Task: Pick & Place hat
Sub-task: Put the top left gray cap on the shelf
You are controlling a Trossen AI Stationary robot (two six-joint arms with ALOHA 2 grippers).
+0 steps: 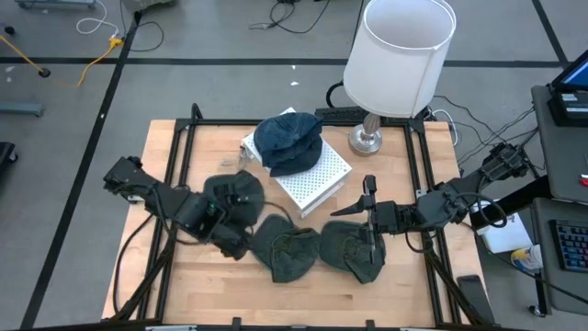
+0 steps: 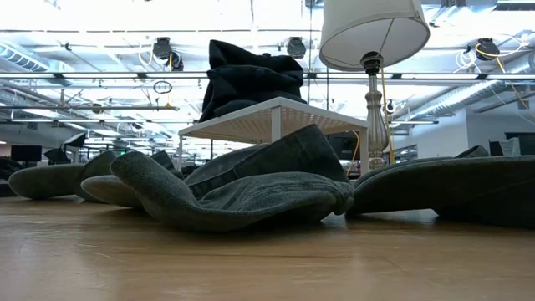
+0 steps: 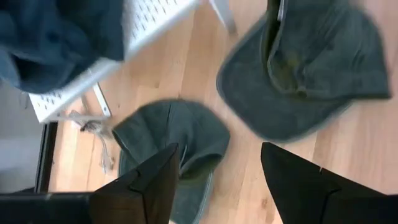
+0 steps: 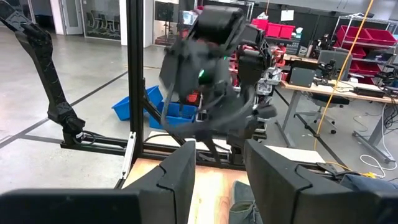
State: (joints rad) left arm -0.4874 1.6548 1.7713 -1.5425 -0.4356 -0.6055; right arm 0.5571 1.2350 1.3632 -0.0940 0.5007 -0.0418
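- High view: a stack of dark blue hats sits on the white perforated stand; three grey-green hats lie on the table in front of it.
- Left gripper hovers between the left hat and middle hat; fingers spread, holding nothing.
- Right gripper is above the right hat; fingers parted, empty.
- Lamp stands behind the stand.

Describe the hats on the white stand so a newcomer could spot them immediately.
Find the white lamp at the table's far edge; beside its base sits a white perforated stand. The dark blue hats lie stacked on top, the only raised ones; the grey-green hats lie on the wood.
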